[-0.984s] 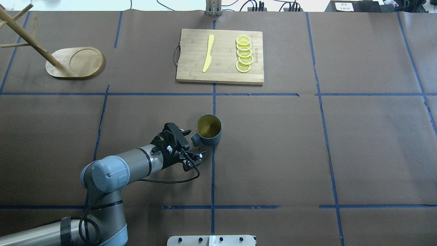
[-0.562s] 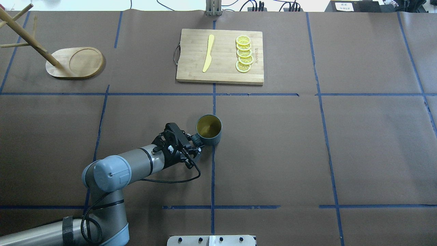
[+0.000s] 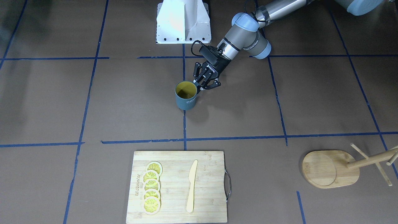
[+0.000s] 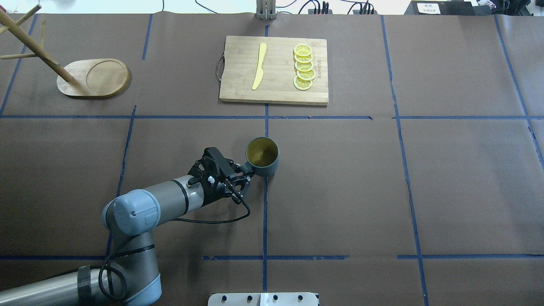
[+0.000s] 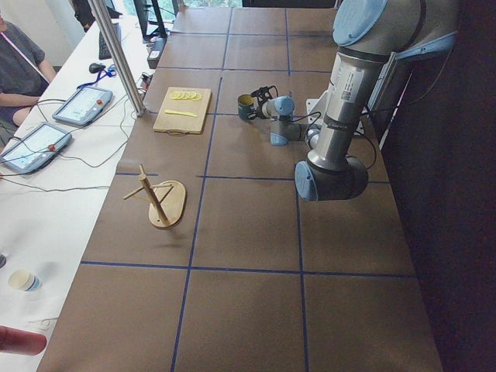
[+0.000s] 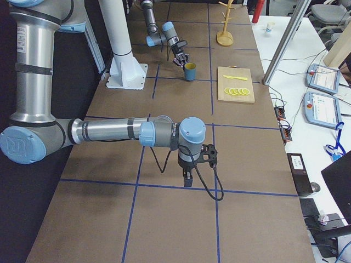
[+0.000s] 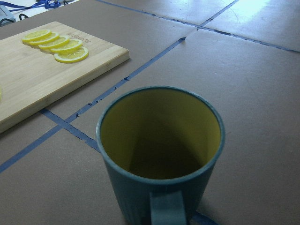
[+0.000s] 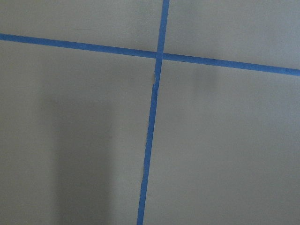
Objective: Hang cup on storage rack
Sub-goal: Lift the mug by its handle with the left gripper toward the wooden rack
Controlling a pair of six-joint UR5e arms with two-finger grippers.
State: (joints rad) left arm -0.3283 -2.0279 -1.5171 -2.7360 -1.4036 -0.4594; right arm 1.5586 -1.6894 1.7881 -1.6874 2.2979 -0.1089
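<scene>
Far left, the storage rack (image 4: pixel 106 76) is standing well apart. The left end effector (image 4: pixel 247 171), gaping a second ago, is now clamping the cup (image 4: pixel 262 158) by its handle at the middle of the counter (image 4: pixel 382 191) and nudging it slightly. That looks like the grasp made, with the carry next. Whether the right end effector (image 6: pixel 187 178) is apart or together, I cannot tell.

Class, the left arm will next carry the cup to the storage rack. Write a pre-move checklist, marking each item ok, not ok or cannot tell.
1. The left gripper is shut on the handle of the cup: ok.
2. The cup is upright and empty: ok.
3. The storage rack stands with bare pegs: ok.
4. The right gripper is far from both: ok.
5. Grip firm enough to lift: cannot tell.
</scene>
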